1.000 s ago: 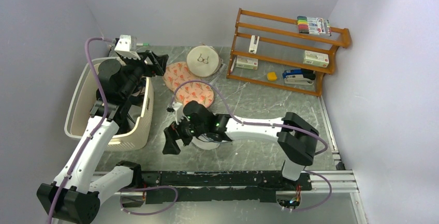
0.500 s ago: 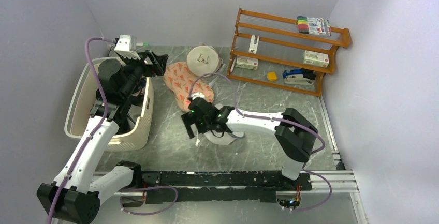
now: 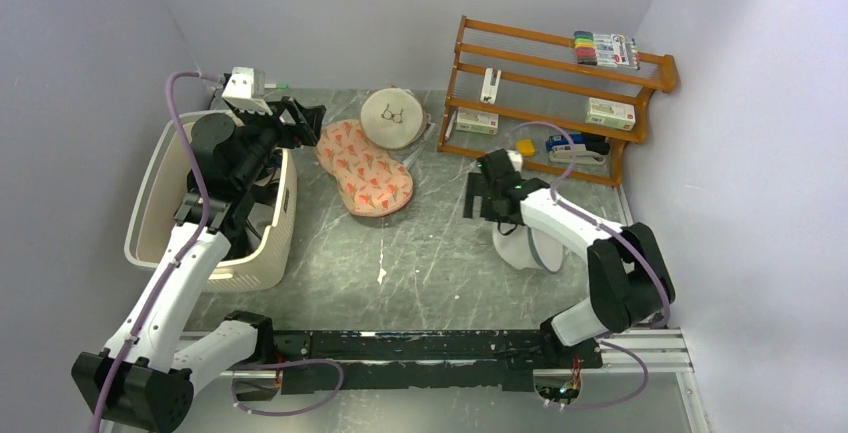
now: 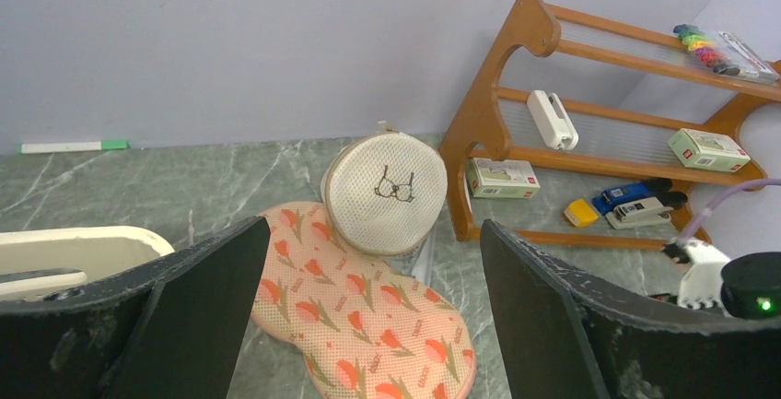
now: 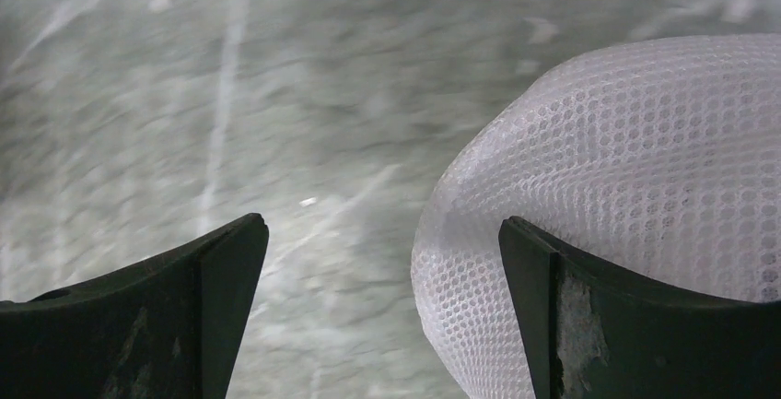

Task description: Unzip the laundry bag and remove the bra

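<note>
The laundry bag [image 3: 365, 168] lies flat on the table [image 3: 440, 283], between the basket [image 3: 150, 208] and the wooden rack [image 3: 545, 103]. Its far end touches a round white pouch [image 3: 392, 118] that leans against the back wall. The bag looks closed; we cannot make out a zip pull in any view, and no bra shows.

The left gripper [image 3: 308, 123] hangs over the far corner of the basket, just beside the bag's far end. Its fingers are spread wide with nothing between them. Its wrist camera looks out over the bag from high up, so we judge this a waiting pose, not one for pinning or grasping the fabric.

The right gripper [image 3: 482, 193] is well apart from the bag, out towards the rack, with its jaws wide and empty. A white mesh item [image 3: 532, 251] moves along with that arm, and in the wrist view it lies beside the right finger rather than between the two.

Judgement: unzipping has not begun. The next step calls for finding the zip, one gripper holding the bag down while the other pulls. The padded fabric may slide on the smooth table
</note>
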`<state>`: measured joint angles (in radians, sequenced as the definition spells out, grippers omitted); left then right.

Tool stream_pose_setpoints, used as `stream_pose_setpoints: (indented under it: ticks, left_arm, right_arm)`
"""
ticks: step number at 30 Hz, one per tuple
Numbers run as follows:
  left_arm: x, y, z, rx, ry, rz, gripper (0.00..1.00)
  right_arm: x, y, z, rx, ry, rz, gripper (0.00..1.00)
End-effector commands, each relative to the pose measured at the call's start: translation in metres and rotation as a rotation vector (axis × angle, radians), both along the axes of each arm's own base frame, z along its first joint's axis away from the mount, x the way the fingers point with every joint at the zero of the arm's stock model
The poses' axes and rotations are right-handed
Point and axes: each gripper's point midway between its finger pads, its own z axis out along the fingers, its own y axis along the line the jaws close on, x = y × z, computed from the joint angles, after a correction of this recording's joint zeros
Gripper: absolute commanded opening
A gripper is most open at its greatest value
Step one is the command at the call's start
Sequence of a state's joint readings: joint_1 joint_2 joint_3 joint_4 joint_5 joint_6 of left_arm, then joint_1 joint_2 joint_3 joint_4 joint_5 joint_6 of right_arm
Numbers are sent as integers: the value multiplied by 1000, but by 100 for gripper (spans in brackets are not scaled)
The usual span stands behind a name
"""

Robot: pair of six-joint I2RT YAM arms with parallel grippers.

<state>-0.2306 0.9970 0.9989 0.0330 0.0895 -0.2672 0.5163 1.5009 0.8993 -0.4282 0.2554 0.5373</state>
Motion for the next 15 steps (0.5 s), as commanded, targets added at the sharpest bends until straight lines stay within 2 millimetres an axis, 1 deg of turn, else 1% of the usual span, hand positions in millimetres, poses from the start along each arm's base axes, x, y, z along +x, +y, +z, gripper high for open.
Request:
stream_pose_setpoints:
  ticks: [1, 3, 6, 9, 11, 15]
  left_arm:
    - [2, 4, 7, -5, -29, 15, 97]
    - [2, 5, 7, -4, -28, 16, 96]
    - [2, 4, 8, -3, -30, 15, 97]
    - [2, 4, 8, -3, -30, 14, 97]
    - [1, 4, 9, -2, -33, 14, 96]
    - [1, 5, 9, -1, -32, 15, 96]
  right_arm:
    - [0, -61, -1, -30, 10, -167, 100]
    - [-1, -84, 0, -23, -4, -234, 100]
    - [-3, -111, 2, 10, -27, -314, 100]
    - [-5, -133, 7, 43, -54, -379, 100]
    - [-6, -141, 11, 51, -70, -405, 100]
    - [-4, -142, 22, 70, -111, -407, 100]
